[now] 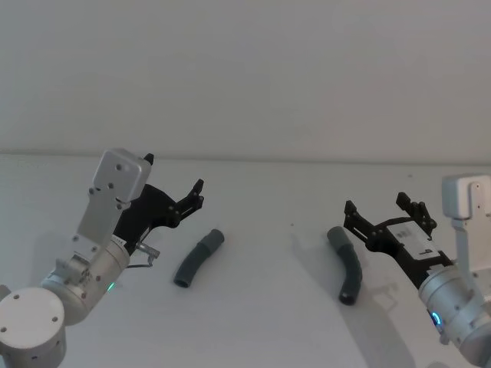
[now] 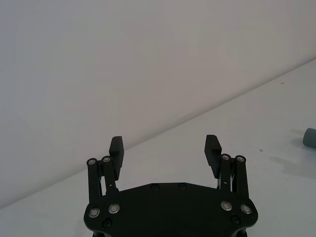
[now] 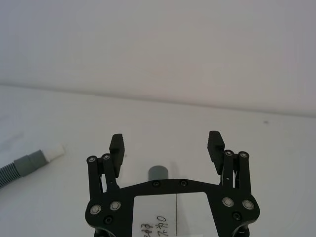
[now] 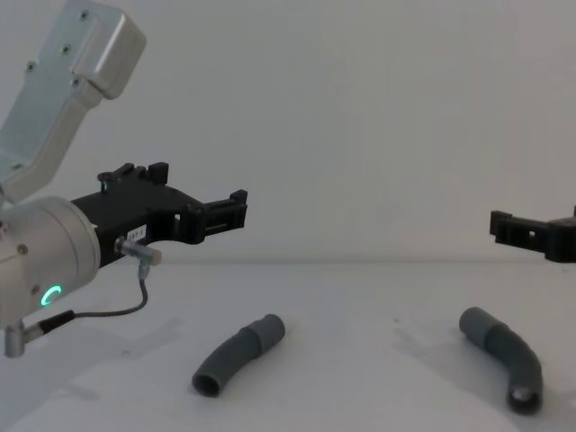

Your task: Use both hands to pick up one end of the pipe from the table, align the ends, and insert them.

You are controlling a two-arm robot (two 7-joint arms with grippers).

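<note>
The right pincer [image 3: 166, 143] is spread wide above the white bench [image 3: 64, 113], with a handwritten label [image 3: 165, 217] on its black body. The round grey end of a pipe [image 3: 159, 173] shows between its fingers, just past the body. Well off to one side lies a ribbed grey hose [image 3: 19, 167] with a white tip.

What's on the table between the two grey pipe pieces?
Nothing. In the head view, only bare white table lies between the left pipe piece and the right pipe piece.
</note>
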